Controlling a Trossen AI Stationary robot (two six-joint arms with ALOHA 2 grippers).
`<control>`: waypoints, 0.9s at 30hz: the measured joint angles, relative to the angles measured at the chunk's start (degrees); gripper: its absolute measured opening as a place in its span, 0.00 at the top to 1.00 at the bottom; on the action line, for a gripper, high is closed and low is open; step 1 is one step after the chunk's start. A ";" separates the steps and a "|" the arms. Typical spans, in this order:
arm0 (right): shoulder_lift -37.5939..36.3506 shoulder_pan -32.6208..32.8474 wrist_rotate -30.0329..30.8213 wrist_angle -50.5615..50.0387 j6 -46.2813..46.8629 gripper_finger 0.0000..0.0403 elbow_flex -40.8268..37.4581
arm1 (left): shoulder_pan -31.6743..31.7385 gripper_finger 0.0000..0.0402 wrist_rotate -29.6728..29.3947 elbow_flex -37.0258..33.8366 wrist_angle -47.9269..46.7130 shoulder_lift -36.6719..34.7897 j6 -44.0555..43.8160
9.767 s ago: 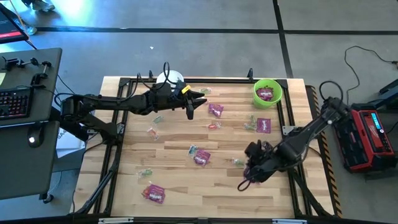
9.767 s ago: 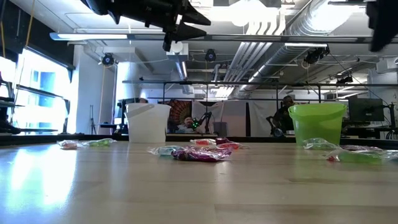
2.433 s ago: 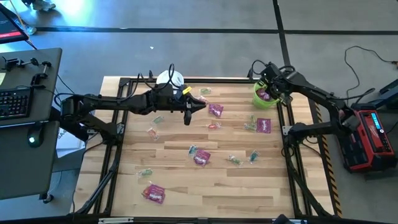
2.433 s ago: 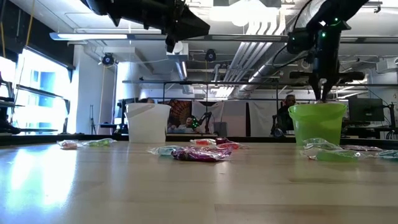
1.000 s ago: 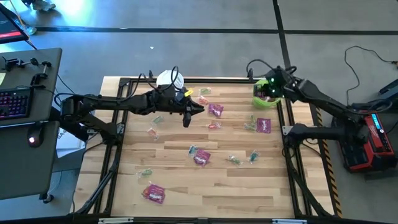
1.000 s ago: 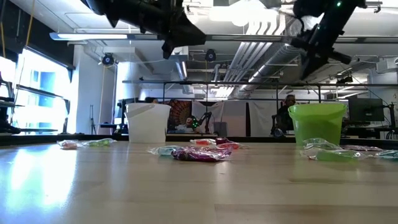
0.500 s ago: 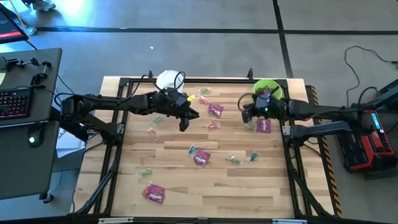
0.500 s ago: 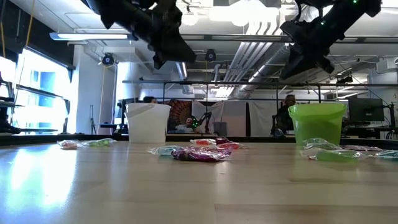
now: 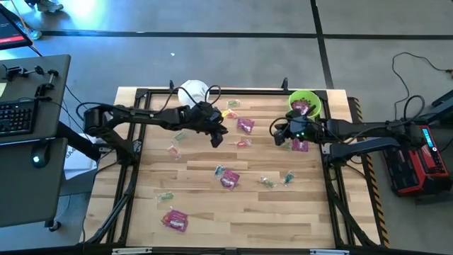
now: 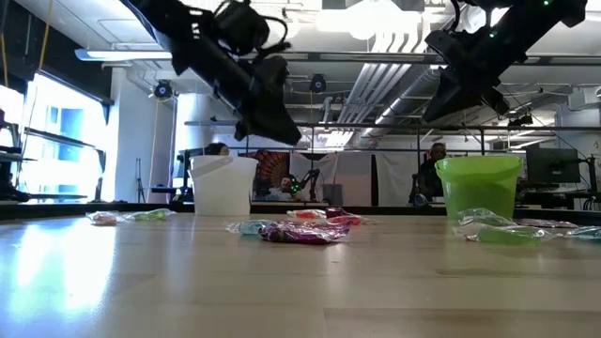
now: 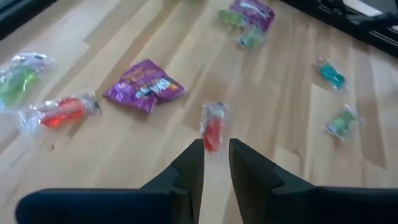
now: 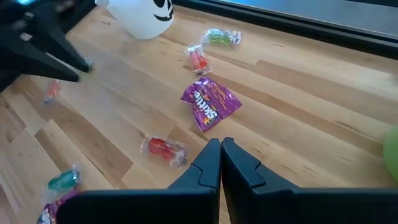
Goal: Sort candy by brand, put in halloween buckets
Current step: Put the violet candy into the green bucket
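Candy lies scattered on the wooden table: magenta-purple packets (image 9: 245, 125) (image 9: 299, 143) (image 9: 228, 179) (image 9: 175, 220) and small clear-wrapped pieces, among them a red one (image 9: 243, 143). The white bucket (image 9: 192, 91) stands at the far edge. The lime green bucket (image 9: 306, 104) stands far right with purple packets inside. My left gripper (image 9: 217, 139) (image 11: 216, 146) hovers just short of the red piece (image 11: 213, 127), its fingers a narrow gap apart and empty. My right gripper (image 9: 277, 131) (image 12: 220, 144) is shut and empty above the table, near a purple packet (image 12: 210, 102).
A black frame rail (image 9: 212, 91) runs round the table. More small pieces lie near the left (image 9: 173, 150) and the middle (image 9: 267, 182). Bare wood shows along the near edge (image 9: 269, 219). A desk with a keyboard (image 9: 18, 117) stands off the table's left side.
My right gripper has moved from the table's near right toward the far side, now beside the green bucket. My left gripper has tipped downward and dropped toward the red piece, shifting slightly toward the near edge. A purple packet from the near right has gone into the green bucket.
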 joint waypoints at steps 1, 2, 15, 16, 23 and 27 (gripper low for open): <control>0.00 -0.01 0.01 0.23 0.01 1.00 0.00 | 0.28 0.81 0.04 0.00 0.89 0.66 0.00; 0.00 -0.01 0.01 0.29 0.01 1.00 0.00 | 0.40 0.79 0.05 0.00 2.13 1.32 0.00; 0.00 -0.01 -0.49 1.22 0.99 1.00 0.00 | 0.98 0.57 -3.80 7.42 3.14 10.79 8.53; 0.00 -0.01 -0.61 1.24 1.08 1.00 0.00 | 0.98 0.56 -4.67 8.73 2.42 11.83 9.89; 0.00 -0.01 -0.90 1.31 1.10 1.00 0.00 | 2.13 0.56 -4.83 15.38 -2.30 17.59 16.02; 0.00 0.09 -0.95 1.31 1.12 1.00 0.00 | 2.86 0.56 -3.43 16.85 -3.60 20.53 16.20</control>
